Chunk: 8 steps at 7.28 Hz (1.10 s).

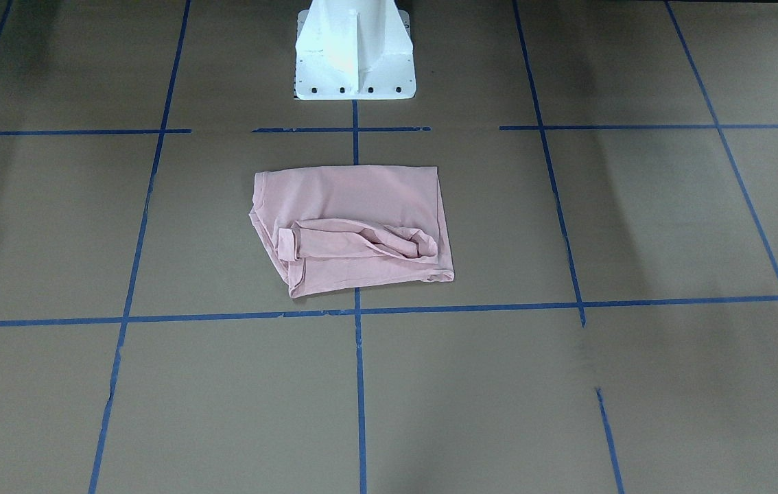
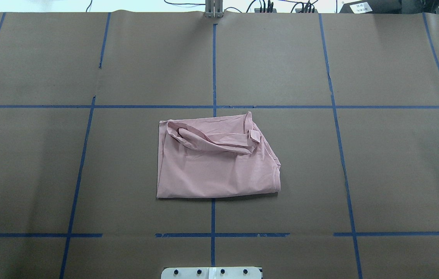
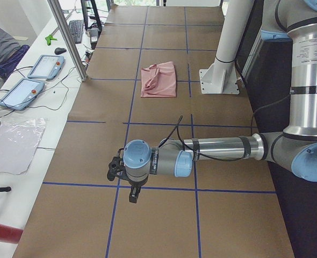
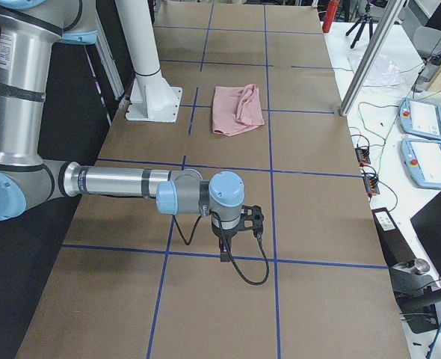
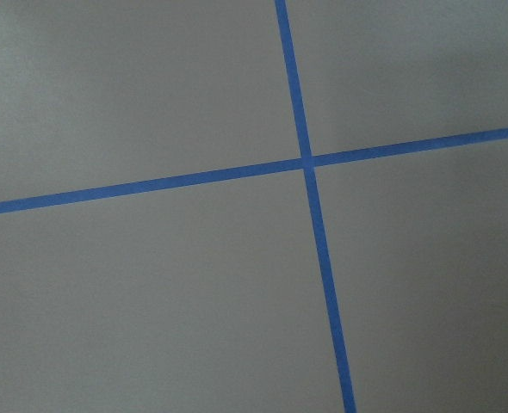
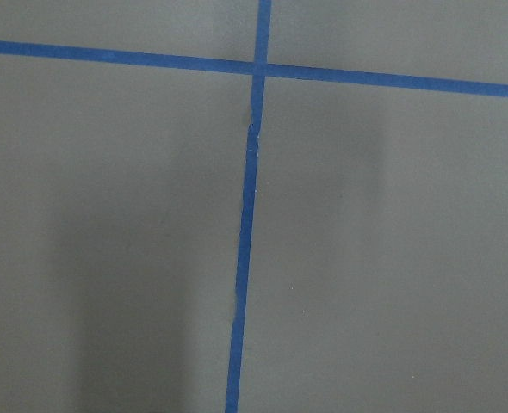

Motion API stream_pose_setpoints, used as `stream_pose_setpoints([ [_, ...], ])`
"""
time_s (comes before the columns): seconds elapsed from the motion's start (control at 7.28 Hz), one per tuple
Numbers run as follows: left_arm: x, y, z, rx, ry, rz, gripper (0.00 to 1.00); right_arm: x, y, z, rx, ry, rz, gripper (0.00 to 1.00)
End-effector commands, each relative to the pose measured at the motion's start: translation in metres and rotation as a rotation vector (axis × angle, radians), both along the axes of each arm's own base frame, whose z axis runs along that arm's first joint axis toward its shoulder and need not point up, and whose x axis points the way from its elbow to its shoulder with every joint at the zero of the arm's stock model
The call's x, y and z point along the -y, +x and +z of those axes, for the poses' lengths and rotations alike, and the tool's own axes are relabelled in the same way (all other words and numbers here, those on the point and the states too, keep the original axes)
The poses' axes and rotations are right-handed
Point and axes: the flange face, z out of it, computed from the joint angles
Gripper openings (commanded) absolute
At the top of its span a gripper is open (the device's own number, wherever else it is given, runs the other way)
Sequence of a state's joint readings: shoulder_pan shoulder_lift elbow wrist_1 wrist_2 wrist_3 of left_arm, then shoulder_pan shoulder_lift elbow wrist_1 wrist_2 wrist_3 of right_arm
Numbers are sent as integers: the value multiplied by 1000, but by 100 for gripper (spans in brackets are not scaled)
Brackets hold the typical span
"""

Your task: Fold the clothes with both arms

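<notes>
The pale pink T-shirt (image 1: pixel 355 230) lies folded into a rough rectangle at the table's middle, in front of the pedestal. A bunched sleeve lies across its top, and its drawing and text are hidden. It also shows in the overhead view (image 2: pixel 215 159) and both side views (image 3: pixel 158 79) (image 4: pixel 237 109). My left gripper (image 3: pixel 115 167) hangs over bare table far off toward the left end. My right gripper (image 4: pixel 224 241) hangs far off toward the right end. Both show only in the side views, so I cannot tell whether they are open or shut. The wrist views show only brown paper and blue tape.
The white pedestal base (image 1: pixel 355 55) stands just behind the shirt. Blue tape lines (image 2: pixel 213 69) grid the brown table cover. A metal post (image 3: pixel 67 37) and control tablets (image 3: pixel 21 92) stand along the far side, with the same tablets (image 4: pixel 422 120) seen in the right side view.
</notes>
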State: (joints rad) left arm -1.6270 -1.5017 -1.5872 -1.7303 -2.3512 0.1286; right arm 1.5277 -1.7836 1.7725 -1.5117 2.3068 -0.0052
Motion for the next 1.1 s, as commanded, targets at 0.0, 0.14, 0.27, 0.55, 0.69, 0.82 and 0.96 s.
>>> stream_pose_setpoints([
  [0.0,18,-5,-9,67,17,-9,100,1,0,0,-1,5,-3,100],
  [0.14,15,-6,-19,66,41,-12,100,1,0,-1,0,8,-3,100],
  [0.27,13,-5,-22,71,49,-9,100,1,0,-1,1,6,-1,100],
  [0.55,12,-5,-21,71,56,-6,100,0,1,0,8,-5,9,100],
  [0.69,12,-5,-20,72,51,-7,100,1,1,-3,7,1,9,100],
  [0.82,11,-5,-19,74,49,-7,100,0,1,-1,7,-4,10,100],
  [0.96,12,-5,-21,73,53,-6,100,0,1,0,6,-7,10,100],
])
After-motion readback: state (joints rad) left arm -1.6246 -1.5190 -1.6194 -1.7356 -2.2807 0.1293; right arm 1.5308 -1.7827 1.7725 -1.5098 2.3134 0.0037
